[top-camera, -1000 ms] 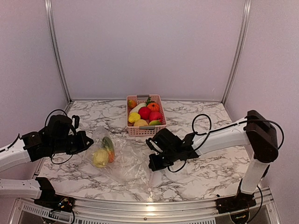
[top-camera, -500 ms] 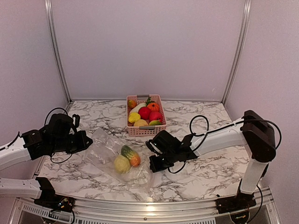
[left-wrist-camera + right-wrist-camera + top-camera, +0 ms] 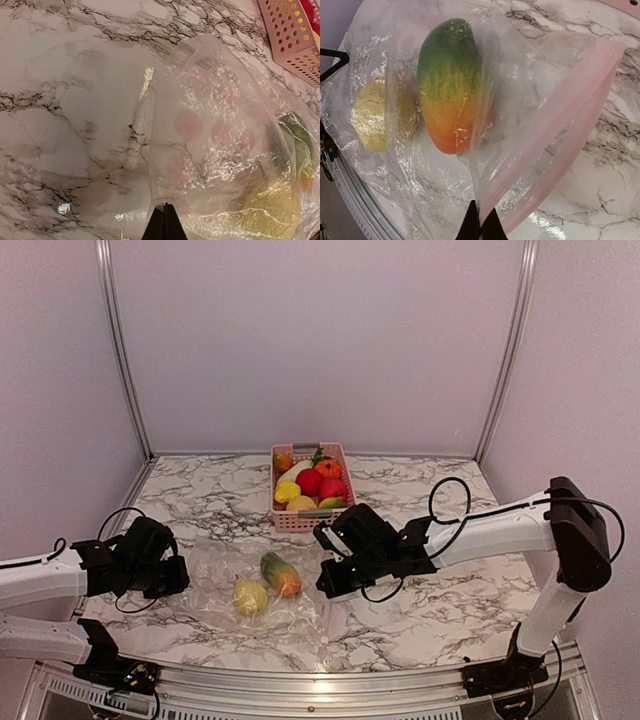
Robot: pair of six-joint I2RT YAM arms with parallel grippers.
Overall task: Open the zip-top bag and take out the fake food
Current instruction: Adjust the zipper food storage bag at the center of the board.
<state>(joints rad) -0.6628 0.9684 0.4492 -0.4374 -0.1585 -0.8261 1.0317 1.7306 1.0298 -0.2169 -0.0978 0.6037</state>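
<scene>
Between the two arms, on the marble table (image 3: pixel 450 610), the zip-top bag (image 3: pixel 212 575) lies crumpled and flat. Inside it sit a yellow fruit (image 3: pixel 249 596) and, just beside it, a green-to-orange mango (image 3: pixel 281 574). The left gripper (image 3: pixel 163 226) has its fingers pressed together at the bag's left edge, apparently pinching the film. The right gripper (image 3: pixel 480 224) is clamped tight on the bag's pinkish right edge. Behind the bag, a pink basket (image 3: pixel 310 523) holds more fake food (image 3: pixel 310 482), red, yellow and orange
</scene>
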